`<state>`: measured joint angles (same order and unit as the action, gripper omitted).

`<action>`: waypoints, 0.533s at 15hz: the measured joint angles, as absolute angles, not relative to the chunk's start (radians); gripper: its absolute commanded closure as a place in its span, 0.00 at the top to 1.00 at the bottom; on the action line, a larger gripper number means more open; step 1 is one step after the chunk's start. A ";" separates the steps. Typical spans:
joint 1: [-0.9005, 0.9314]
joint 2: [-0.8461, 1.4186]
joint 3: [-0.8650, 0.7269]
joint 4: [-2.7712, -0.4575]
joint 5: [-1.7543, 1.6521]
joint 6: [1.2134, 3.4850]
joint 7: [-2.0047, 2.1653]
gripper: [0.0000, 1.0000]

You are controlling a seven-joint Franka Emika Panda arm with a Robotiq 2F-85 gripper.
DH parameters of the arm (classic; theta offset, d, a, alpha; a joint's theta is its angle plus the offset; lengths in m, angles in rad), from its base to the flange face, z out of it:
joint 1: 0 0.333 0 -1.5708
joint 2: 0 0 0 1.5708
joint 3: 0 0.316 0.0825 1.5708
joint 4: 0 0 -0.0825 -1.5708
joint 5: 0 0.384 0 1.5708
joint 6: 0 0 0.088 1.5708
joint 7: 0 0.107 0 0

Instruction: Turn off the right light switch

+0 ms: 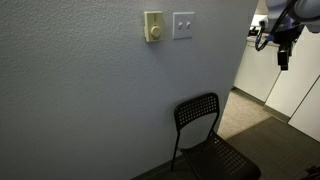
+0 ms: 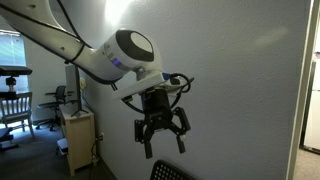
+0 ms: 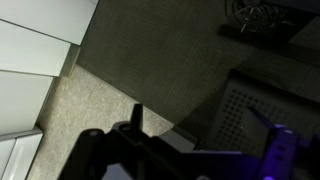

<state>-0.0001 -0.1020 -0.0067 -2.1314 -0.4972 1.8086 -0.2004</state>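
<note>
1. My claw was released: fingers spread wide, pointing down, gripping nothing.
2. My arm came in from the upper left of that exterior view, white shell, wrist bent downward.
3. In an exterior view the claw hung at the upper right edge, beyond the wall's corner and well apart from the plates.
4. The right light switch was a white, nearly square plate, mounted high on the grey wall. Toggle positions were too small to tell.
5. The cream dial plate sat just beside it, on its left in that view, at the same height.
6. The black chair stood below the plates, close to the wall. The top of its back showed under the claw in an exterior view.
7. The wrist view looked down: dark carpet and the chair's perforated seat on the right. My fingers entered from the bottom, dark and blurred.
</note>
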 measured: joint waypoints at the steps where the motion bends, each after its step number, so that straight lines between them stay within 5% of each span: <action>1: 0.003 -0.090 -0.005 -2.115 -0.509 1.820 -0.225 1.00; 8: 0.011 -0.069 -0.004 -2.084 -0.516 1.841 -0.267 1.00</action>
